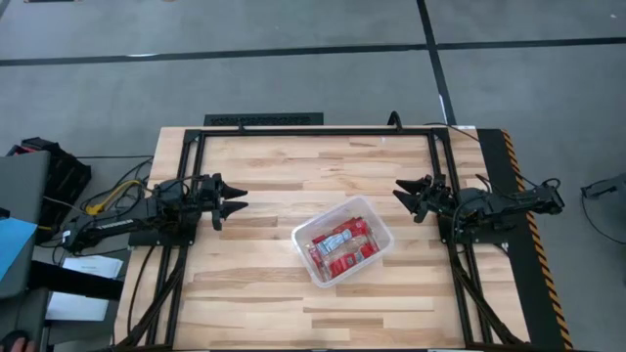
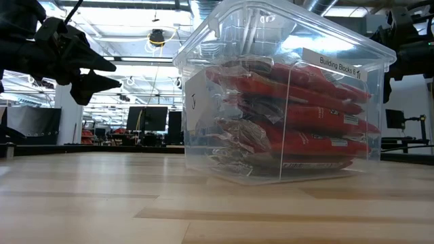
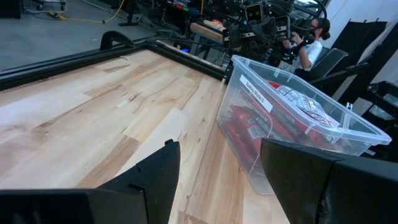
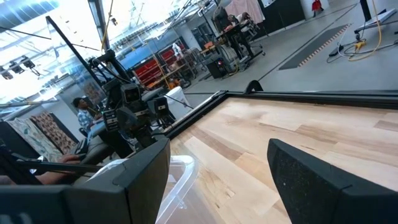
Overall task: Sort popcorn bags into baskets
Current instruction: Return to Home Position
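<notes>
1. The left gripper hovers above the table at its left side; its fingers are spread apart and grasp nothing
2. The right gripper hovers at the right side, fingers also released and empty
3. The clear tub stands on the table between both pairs of fingers, nearer to the right ones, touching neither
4. The red popcorn bags lie stacked inside the tub
</notes>
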